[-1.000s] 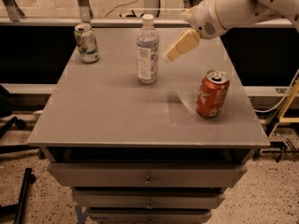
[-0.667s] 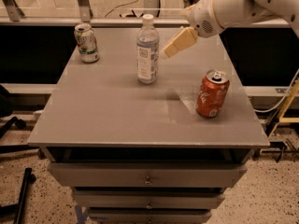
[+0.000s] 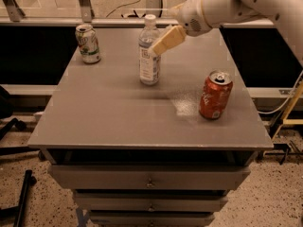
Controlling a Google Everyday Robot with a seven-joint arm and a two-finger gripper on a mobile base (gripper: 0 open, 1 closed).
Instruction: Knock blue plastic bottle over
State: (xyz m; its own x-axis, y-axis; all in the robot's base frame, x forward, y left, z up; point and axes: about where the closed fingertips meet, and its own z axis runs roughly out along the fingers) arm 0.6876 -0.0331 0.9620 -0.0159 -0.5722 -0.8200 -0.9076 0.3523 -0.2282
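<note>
Grey tabletop [image 3: 113, 117] over a stack of drawers [image 3: 149, 178], speckled floor below. The blue plastic bottle [image 3: 149, 63] is seen standing near the back middle, long axis straight up and down, white cap pointed up, so not tipped yet. The gripper [image 3: 165, 40] is positioned at the bottle's shoulder from the right; touching or just in front can't be told, but it is spread open. A green-and-white can [image 3: 88, 43] is parked back left and a red can [image 3: 215, 95] front right, both well apart from it.

Clear blue plastic bottle [image 3: 149, 71] stands upright, pincer [image 3: 155, 50] at its shoulder.
</note>
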